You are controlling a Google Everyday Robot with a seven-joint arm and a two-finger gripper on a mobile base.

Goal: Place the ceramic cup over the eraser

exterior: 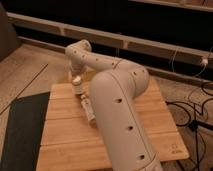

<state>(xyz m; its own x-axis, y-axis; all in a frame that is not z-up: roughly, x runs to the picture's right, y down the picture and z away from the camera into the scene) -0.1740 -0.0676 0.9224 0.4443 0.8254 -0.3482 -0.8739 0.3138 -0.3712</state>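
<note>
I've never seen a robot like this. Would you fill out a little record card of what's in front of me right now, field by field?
Robot: one big white arm reaching over the table
Gripper: gripper at the table's far left part, shut on the ceramic cup
Cup: small, off-white, held above the wood
Table: light wooden table
White bar: white bar lying flat beside the arm
Eraser: not clearly visible
Floor: dark mat left of the table, cables at right
</note>
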